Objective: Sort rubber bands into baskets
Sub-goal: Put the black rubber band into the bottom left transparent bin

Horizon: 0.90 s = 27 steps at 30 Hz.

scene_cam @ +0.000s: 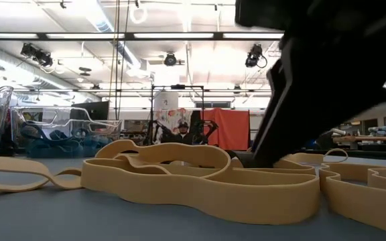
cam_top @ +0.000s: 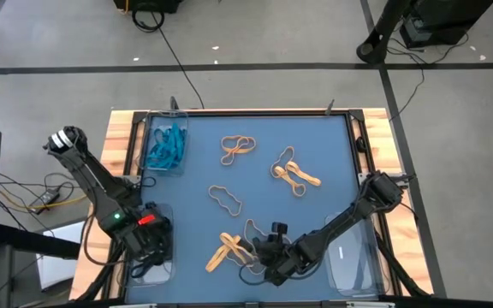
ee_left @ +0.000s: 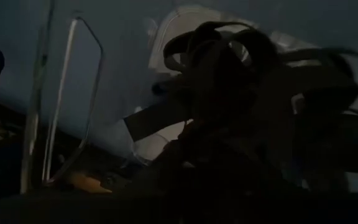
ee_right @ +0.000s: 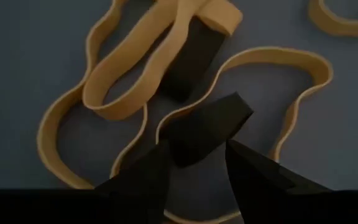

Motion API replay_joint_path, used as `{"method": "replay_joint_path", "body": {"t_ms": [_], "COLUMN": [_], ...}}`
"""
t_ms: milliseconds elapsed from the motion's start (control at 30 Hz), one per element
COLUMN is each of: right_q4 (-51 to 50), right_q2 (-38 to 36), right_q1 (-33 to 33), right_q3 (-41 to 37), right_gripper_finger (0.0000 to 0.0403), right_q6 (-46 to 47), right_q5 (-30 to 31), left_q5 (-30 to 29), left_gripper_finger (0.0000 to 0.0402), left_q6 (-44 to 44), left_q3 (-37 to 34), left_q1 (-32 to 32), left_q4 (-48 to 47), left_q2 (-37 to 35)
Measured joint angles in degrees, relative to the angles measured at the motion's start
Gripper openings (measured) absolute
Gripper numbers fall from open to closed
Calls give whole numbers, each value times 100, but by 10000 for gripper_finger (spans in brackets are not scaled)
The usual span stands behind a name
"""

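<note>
R claw (cam_top: 268, 257), lower centre of high view, fingers apart, straddled tan-orange rubber loops (ee_right: 166, 68) on blue desk (cam_top: 315, 145). L claw (cam_top: 148, 244) over clear plastic tray (cam_top: 135, 272), lower left, black bands inside; jaws: can't tell. Step: picking black band. Next, I judge: close, lift, carry to tray.

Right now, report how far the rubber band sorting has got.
Done: teal bands lie in the far-left tray, and black bands fill the near-left tray, where the left pincer hovers. In hand: the right pincer, fingers open, is down among the near tan bands. Left: a black band and tan bands scattered across the blue mat; the near-right tray looks empty.
</note>
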Motion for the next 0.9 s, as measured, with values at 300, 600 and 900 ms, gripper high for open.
{"method": "replay_joint_path", "body": {"t_ms": [300, 600, 900], "right_q4": [851, 825, 692], "right_q2": [-2, -4, -176], "right_q1": [-219, -200, -196], "right_q3": [-510, -523, -502], "right_gripper_finger": [159, 22, 7], "right_q6": [75, -141, -231], "right_q5": [-366, 186, 660], "left_q5": [-159, -2902, -4417], "left_gripper_finger": [201, 203, 202], "left_q6": [-224, 133, 1711], "left_q3": [41, 714, 389], "left_q1": [-2, -153, 182], "left_q4": [-130, 461, 2521], "left_q2": [-622, -718, -348]}}
